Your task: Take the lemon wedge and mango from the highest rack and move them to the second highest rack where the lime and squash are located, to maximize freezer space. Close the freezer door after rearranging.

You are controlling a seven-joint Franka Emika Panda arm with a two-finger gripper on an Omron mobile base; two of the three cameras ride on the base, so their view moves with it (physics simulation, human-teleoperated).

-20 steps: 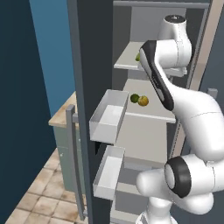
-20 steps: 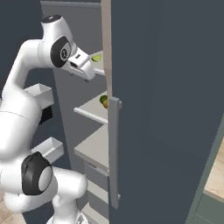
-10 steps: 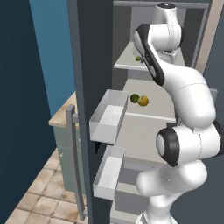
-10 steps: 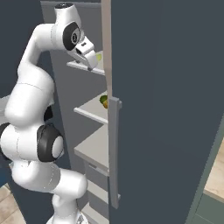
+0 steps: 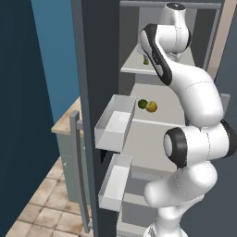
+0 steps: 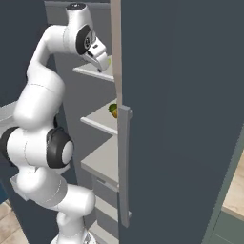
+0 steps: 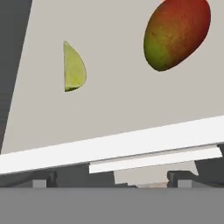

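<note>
- The arm has swung up since a second ago: its upper links now stand nearly upright against the open freezer, and the gripper (image 6: 101, 61) points down at the top rack (image 5: 134, 69).
- In the right base view the hand has risen slightly, from beside the top rack to just over the rack's front edge.
- The hand view looks onto that rack (image 7: 109, 100): the lemon wedge (image 7: 73, 68) lies to the left, the mango (image 7: 177, 33) to the upper right, well apart from each other, both resting on the pale slab.
- The fingers (image 7: 43, 179) show as dark tips at the bottom of the hand view, spread wide with nothing between them.
- Lime (image 5: 142, 104) and squash (image 5: 151, 107) sit touching, side by side, on the second rack (image 5: 159, 121), where they were before.
- The door (image 5: 85, 92) stands open as earlier, its white bins (image 5: 113, 124) facing the shelves and its bar handle (image 5: 78, 171) on the outside.
- The base has not moved; the scene is framed as before.
</note>
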